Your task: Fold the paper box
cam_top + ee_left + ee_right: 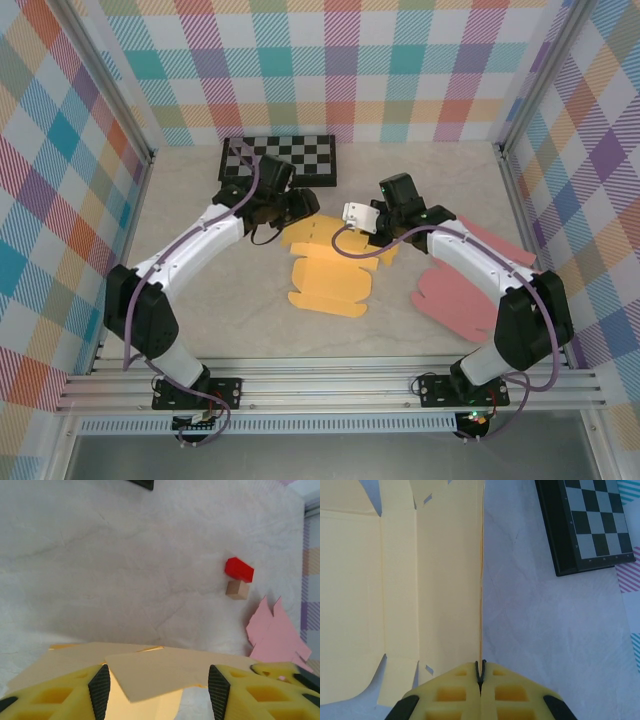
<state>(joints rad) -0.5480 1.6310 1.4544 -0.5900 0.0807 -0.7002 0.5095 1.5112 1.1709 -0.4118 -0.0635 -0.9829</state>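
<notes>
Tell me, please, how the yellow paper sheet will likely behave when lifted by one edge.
Probably floppy: the yellow sheet is thin card with creases and cut flaps, so it should bend. Likely light: the right gripper seems to hold one panel upright by its edge.

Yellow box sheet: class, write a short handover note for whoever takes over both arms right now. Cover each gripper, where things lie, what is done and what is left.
Left gripper: open, over the far end of the yellow sheet, holding nothing.
Right gripper: shut, apparently pinching the sheet's far edge, which stands raised.
Things: yellow sheet mid-table between the arms. A pink sheet lies flat under the right arm.
Done: at most one side panel lifted; no box shape yet.
Left: raise the walls, fold the flaps, tuck the tabs, close the box.
</notes>
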